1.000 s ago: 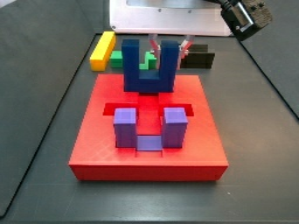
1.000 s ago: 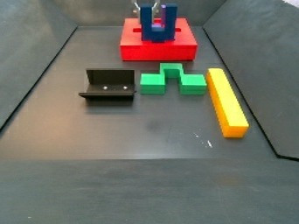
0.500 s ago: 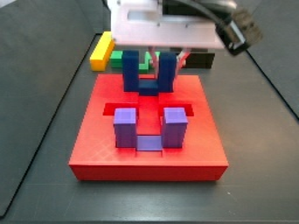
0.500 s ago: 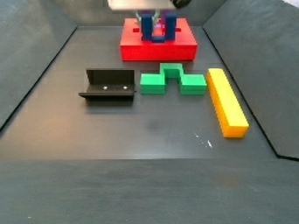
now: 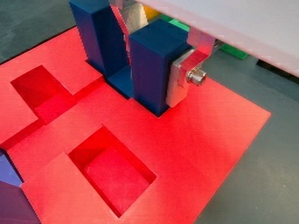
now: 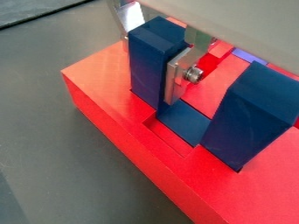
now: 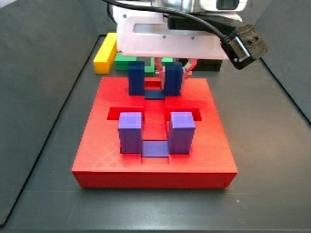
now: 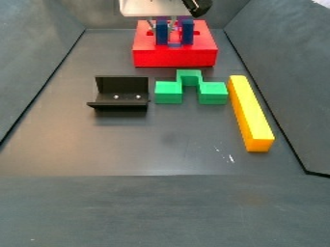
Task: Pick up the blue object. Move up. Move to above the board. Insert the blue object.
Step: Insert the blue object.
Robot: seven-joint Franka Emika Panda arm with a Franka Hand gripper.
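the gripper (image 7: 157, 65) is low over the far end of the board (image 7: 155, 168), clamped on the blue object (image 7: 157, 78). in both wrist views a silver finger plate (image 5: 187, 74) sits flat against one prong, so it reads as narrow and holding the piece by that prong.

pick up, move up and move above the board look done. insert is in progress: in a wrist view the base of the blue object (image 6: 187, 105) sits down in a recess in the board (image 6: 117, 87), prongs upright. whether it is fully seated cannot be told. left to do, as a guess: finish pressing down if needed, open and pull away.

other things: a purple u block (image 7: 157, 132) stands in the near recess of the board. off the board, on the dark floor, lie a green block (image 8: 191, 90), a long yellow bar (image 8: 250, 111) and the fixture (image 8: 119, 95), all well apart from the gripper (image 8: 172, 21).

writing: no brand, label or text readable in any view.
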